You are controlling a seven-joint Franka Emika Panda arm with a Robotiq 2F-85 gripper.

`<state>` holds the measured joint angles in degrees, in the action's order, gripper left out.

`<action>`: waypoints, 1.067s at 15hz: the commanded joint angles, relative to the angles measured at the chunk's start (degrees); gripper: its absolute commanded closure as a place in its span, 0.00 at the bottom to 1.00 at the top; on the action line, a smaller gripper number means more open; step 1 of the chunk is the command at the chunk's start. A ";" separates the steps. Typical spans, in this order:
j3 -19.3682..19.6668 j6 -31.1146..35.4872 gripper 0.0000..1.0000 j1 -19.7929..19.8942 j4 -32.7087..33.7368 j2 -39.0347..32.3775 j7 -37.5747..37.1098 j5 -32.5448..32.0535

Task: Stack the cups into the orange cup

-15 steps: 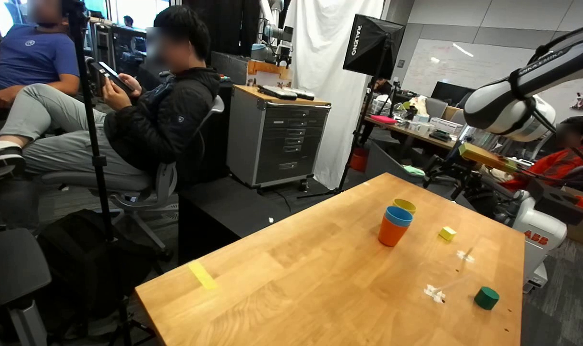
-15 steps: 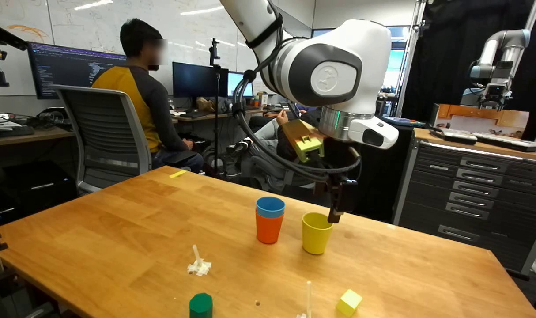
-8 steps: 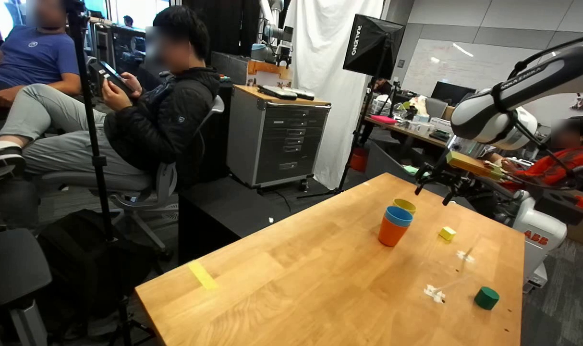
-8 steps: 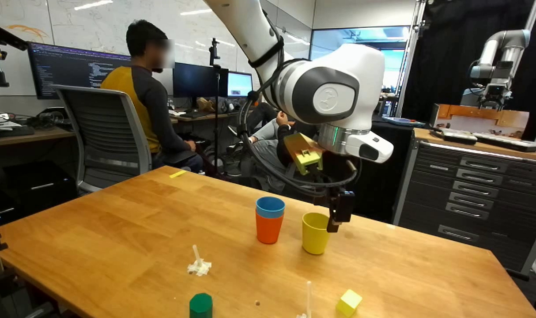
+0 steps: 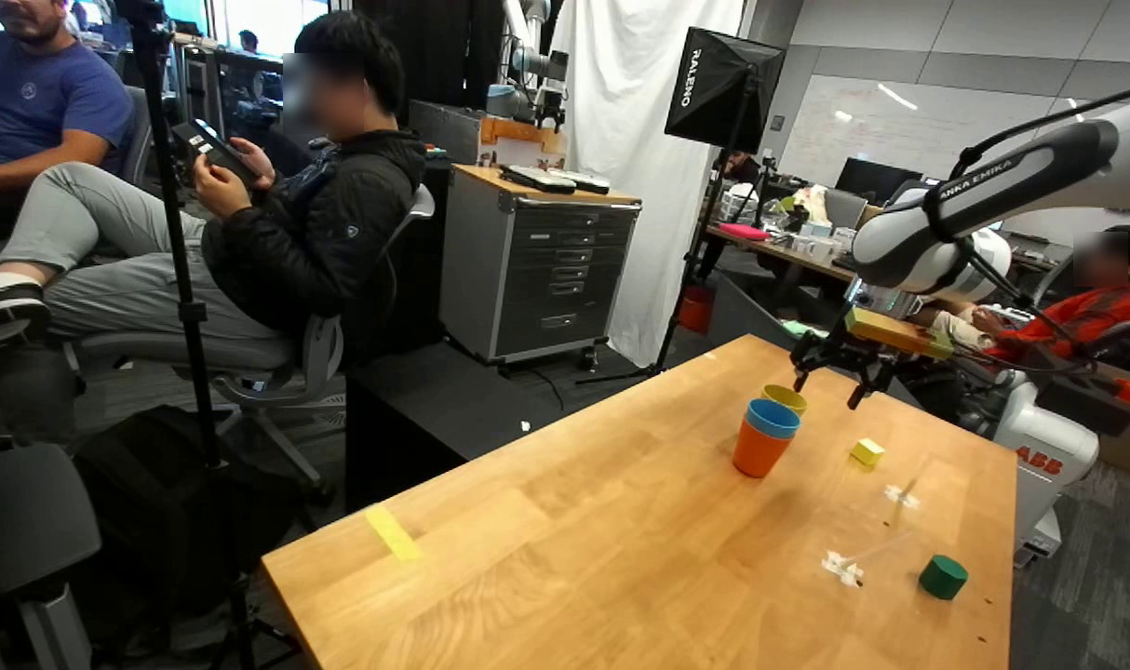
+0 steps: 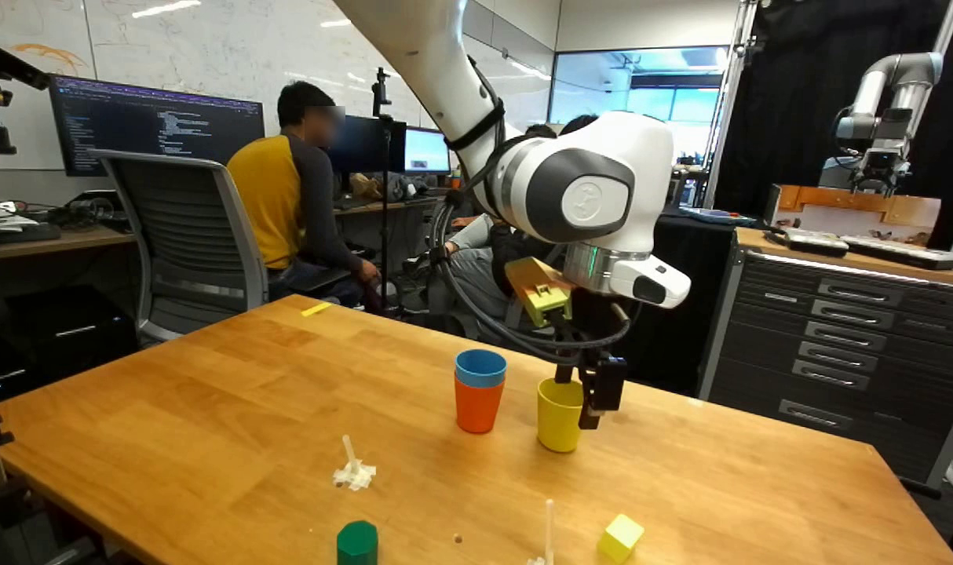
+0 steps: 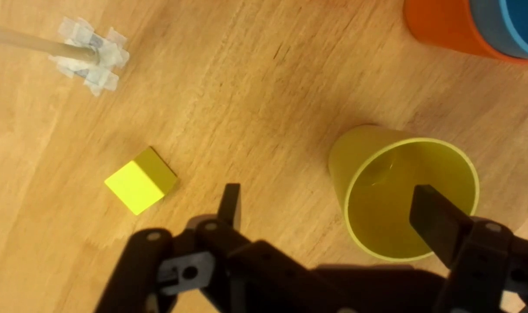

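In the wrist view the yellow block (image 7: 140, 180) lies left of the yellow cup (image 7: 385, 195), well apart and out of the way. Next in that view comes the gripper (image 7: 327, 193), holding nothing, its jaws spread wide: 1 finger hangs left of the yellow cup, the other shows over its mouth, though I cannot tell whether that tip is below the rim. The step in hand looks like gripping this cup, the 1 of 3 not yet stacked. To do it well, come straight down with 1 finger inside and 1 outside, the left wall midway between them, then squeeze gently, as a thin wall may flex and the cup may tip. It stands upright, mouth up, long axis vertical, narrower base down. Toward its upper right, near but apart, the orange cup (image 7: 438, 26) stands likewise, the blue cup (image 7: 518, 26) nested in it on the same vertical axis; the yellow cup should be lowered along that line.
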<state>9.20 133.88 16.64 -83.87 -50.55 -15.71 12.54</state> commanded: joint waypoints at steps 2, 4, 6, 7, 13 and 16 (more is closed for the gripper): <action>1.53 -3.18 0.00 -1.57 5.84 -3.40 -2.87 -1.71; 1.62 -4.36 0.00 -1.79 7.63 -4.74 -3.32 -2.16; 1.65 -5.60 0.00 -1.99 9.07 -5.91 -3.57 -2.64; 1.54 -6.40 0.00 -1.92 9.83 -6.43 -3.43 -2.65; 1.16 -10.10 0.26 -1.45 13.92 -9.23 -3.13 -2.40; 0.77 -11.60 0.47 -0.99 15.61 -10.05 -2.64 -2.09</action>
<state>9.52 125.79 15.57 -72.98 -58.51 -17.23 11.29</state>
